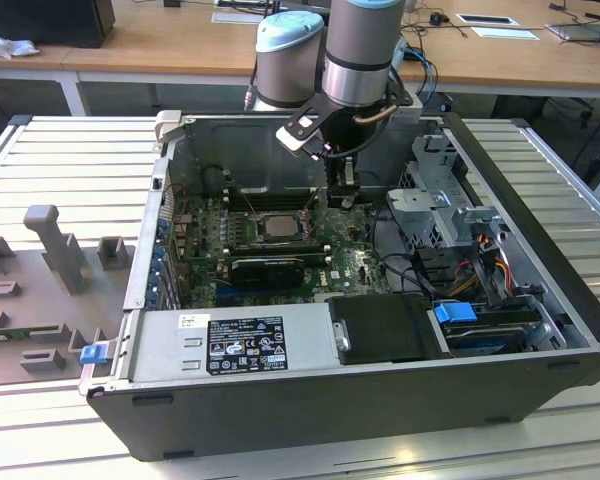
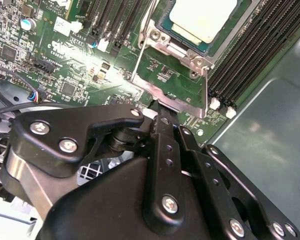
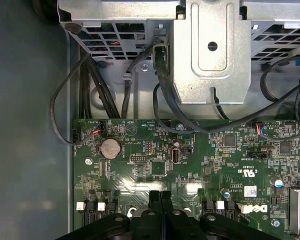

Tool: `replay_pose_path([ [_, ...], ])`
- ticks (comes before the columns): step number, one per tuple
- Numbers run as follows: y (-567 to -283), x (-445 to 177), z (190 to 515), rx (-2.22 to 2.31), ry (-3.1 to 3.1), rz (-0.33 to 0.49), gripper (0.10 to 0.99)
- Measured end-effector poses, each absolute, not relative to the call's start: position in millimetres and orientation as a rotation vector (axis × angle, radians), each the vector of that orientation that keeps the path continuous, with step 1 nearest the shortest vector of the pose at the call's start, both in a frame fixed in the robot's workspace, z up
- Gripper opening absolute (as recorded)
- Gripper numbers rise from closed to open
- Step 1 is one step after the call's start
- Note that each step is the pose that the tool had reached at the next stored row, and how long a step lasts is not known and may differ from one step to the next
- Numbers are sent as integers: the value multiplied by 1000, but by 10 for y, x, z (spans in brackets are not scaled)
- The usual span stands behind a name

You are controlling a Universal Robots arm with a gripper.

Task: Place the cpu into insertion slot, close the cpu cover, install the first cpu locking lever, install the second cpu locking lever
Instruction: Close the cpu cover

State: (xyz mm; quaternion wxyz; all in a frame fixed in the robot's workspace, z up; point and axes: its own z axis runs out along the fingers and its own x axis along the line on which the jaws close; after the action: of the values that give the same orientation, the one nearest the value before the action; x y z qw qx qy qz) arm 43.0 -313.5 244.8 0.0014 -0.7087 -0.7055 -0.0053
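We see the computer case [image 1: 310, 415] lying open on a slatted metal table [image 1: 70, 150]. The arm [image 1: 365, 50] comes down into it over the case's far wall. In the exterior view the gripper [image 1: 346, 195] hangs low over the green circuit board [image 1: 352, 265], near the far wall and just to the exterior view's right of the socket [image 1: 277, 240].

The chip [image 1: 277, 224] lies flat in the socket, about midway across the board. In the second wrist view the chip [image 2: 202, 19] is pale and square, and the cover frame [image 2: 176, 49] is open, tilted up off it on the gripper's side. Thin metal levers [image 2: 141, 50] run along the sides of the frame; we cannot tell whether they are latched.

In both wrist views the black fingers are pressed together with no gap and nothing visible between them. In the second wrist view the gripper [image 2: 158, 107] has its tips right at the socket's silvery metal edge, on the side away from the chip. We cannot tell whether they press on it. In the first wrist view the gripper [image 3: 161, 196] is above the board, near a coin battery [image 3: 110, 148].

Long black memory slots [image 2: 250, 50] flank the socket. A grey metal drive cage [image 1: 435, 200] with black cables [image 3: 90, 85] stands at the case's end on the exterior view's right. A power supply box [image 1: 230, 345] fills the near edge of the case.
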Motion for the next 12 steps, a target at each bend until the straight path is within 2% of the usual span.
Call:
replay_pose_path([
  [12, -3135, 315, 2448, -2225, -2215, -17, 106],
])
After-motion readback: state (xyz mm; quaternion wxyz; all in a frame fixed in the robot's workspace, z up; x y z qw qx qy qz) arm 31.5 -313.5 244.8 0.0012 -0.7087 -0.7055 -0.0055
